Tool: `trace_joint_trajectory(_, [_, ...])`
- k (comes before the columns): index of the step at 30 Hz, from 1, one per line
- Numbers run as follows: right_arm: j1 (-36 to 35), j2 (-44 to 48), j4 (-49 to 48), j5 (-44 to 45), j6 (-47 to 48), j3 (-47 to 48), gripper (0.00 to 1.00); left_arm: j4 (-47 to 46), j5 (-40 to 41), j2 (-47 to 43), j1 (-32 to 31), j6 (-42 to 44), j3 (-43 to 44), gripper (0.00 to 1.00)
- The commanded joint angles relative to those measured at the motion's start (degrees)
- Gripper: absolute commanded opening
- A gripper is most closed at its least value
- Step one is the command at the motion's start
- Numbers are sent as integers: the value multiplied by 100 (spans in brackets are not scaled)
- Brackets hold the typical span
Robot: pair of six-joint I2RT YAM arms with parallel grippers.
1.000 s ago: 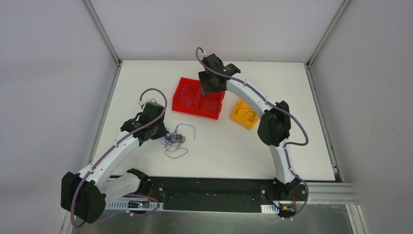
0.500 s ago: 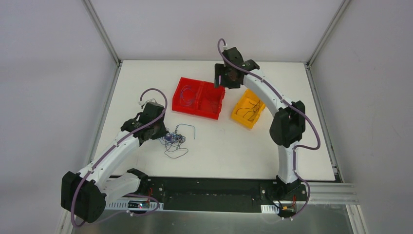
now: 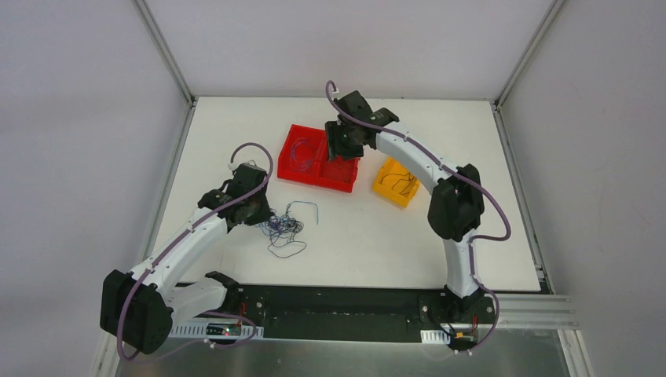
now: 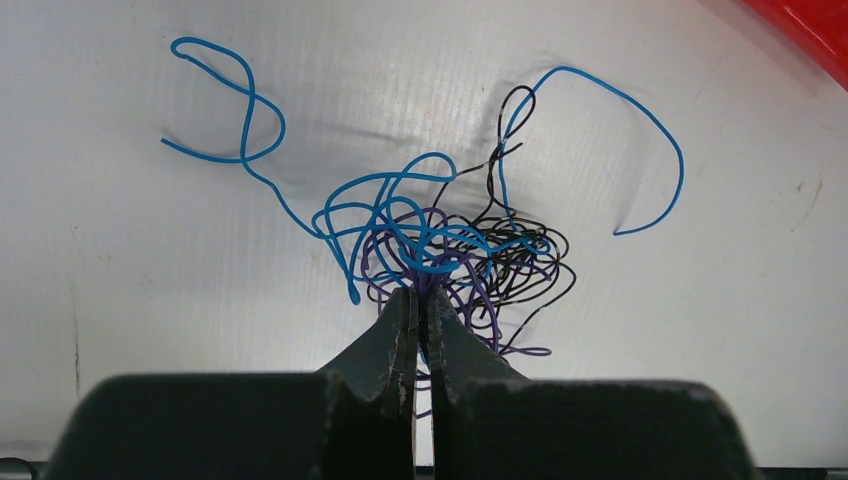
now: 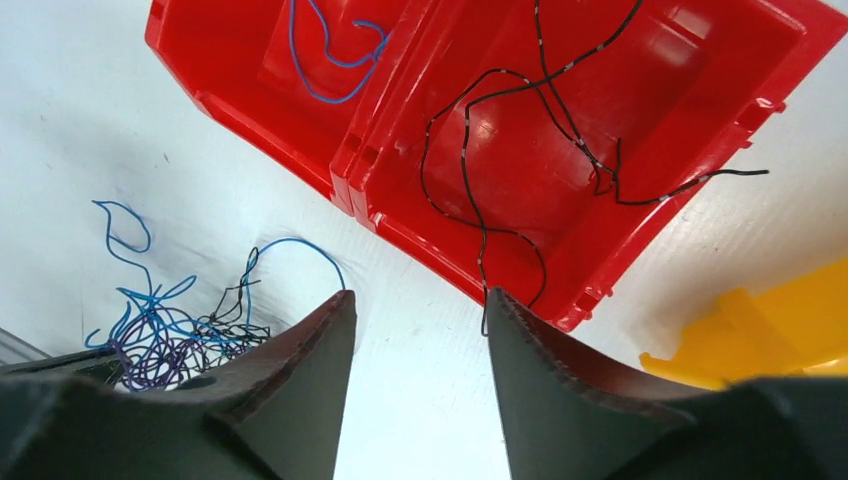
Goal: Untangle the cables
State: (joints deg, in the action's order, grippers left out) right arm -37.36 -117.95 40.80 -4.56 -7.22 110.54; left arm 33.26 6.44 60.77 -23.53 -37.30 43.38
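Knot of thin blue, black and purple cables (image 4: 430,245) on the white surface (image 3: 377,243), in its near-left part, well apart from both trays. Left claw (image 4: 420,298) low at the near side of the knot, fingers pressed together and pinching purple and blue strands. Loose blue loops spread flat to the left and right of the knot; black strands bunched on its right side. Right claw (image 5: 418,305) above the near edge of the red tray (image 5: 250,110), fingers standing apart with bare surface between them, gripping nothing. Red tray split into two compartments: single blue wire (image 5: 335,100) in the left one, single black wire (image 5: 466,160) in the right one. One end of the black wire over the tray's right wall; another part over the near wall, close to the inner edge of one finger, contact not discernible. Yellow tray (image 5: 770,330) just right of the red one, mostly cut off in the wrist view.
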Motion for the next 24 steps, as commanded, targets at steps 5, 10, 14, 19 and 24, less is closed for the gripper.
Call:
trace_joint_trajectory(5, [23,-583,-161,409,61,34,41,-21,-72,12,41,148,205,0])
trace_joint_trajectory(10, [28,-860,-187,679,110,89,22,-21,-42,33,41,161,210,0])
trace_joint_trajectory(14, [47,-1011,-209,699,164,134,0,-20,-19,48,41,170,206,0])
trace_joint_trajectory(19, [290,-1313,-189,214,151,362,0,-19,-46,67,41,171,200,0])
trace_joint_trajectory(24, [353,-1862,183,139,173,821,0,-21,-29,49,41,144,150,0])
